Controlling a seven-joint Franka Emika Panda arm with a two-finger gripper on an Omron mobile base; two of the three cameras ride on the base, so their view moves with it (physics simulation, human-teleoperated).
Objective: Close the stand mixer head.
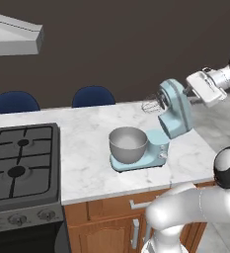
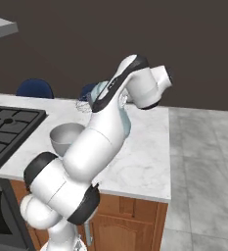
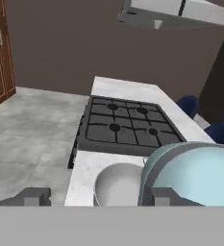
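The stand mixer head (image 1: 176, 109) is pale blue and tilted up and back, with its wire whisk (image 1: 153, 104) raised above the grey mixing bowl (image 1: 128, 144). The bowl sits on the mixer's flat base (image 1: 142, 164). My gripper (image 1: 189, 91) is at the head's raised upper rear, to its right, fingers pointing left at it; I cannot tell whether it touches. In the hand view the gripper (image 3: 101, 197) is open, its fingertips (image 3: 34, 196) wide apart, and the head (image 3: 200, 173) looms close at lower right beside the bowl (image 3: 116, 185). From the right base view my arm hides most of the head (image 2: 99, 90).
A black gas stove (image 1: 19, 165) is set in the marble counter (image 1: 87, 133) left of the mixer. A range hood (image 1: 13, 37) hangs above it. Two blue chair backs (image 1: 93, 96) stand behind the counter. Wooden cabinets (image 1: 111, 222) are below, and grey floor (image 2: 203, 162) lies to the right.
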